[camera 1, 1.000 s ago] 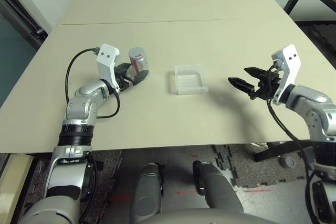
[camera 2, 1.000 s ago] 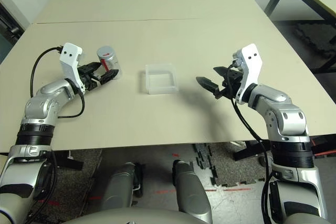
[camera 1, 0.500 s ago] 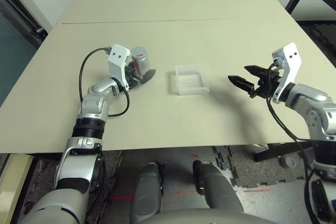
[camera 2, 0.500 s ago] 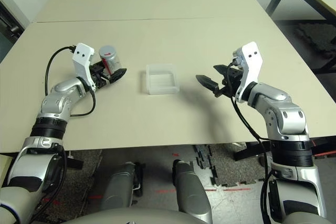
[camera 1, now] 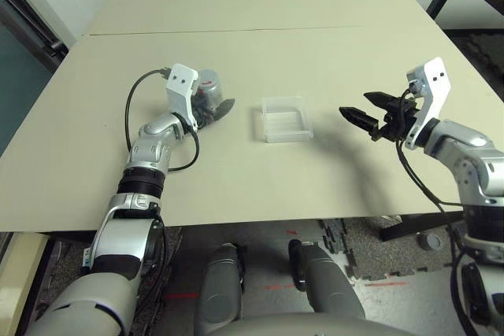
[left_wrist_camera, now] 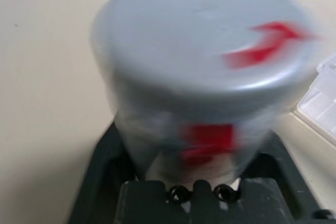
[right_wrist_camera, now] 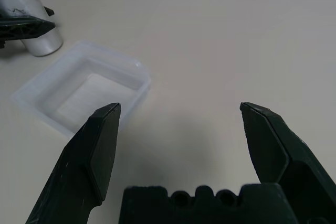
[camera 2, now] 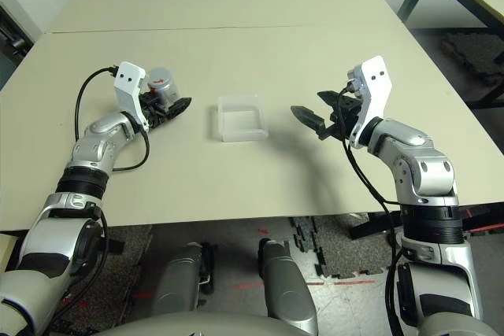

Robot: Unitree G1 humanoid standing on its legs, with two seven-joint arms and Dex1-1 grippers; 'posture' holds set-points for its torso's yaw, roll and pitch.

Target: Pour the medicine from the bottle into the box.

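from where i stand, in the left eye view, the left gripper (camera 1: 214, 114), left of centre, is closing its fingers around the lower body of the bottle (camera 1: 209, 84). the right gripper (camera 1: 358, 110), toward the right of the frame, hangs with its fingers wide apart. the box (camera 1: 286, 133) sits on the table (camera 1: 260, 186) near the middle, well apart from both.

the bottle looks light and fairly stiff, and its smooth round side could slip or turn, so that low hold should be snug. its cap (left_wrist_camera: 199, 30) is on; i'd take that by the rim, from opposite sides. the box seems thin and easily nudged, best steadied by a wall.
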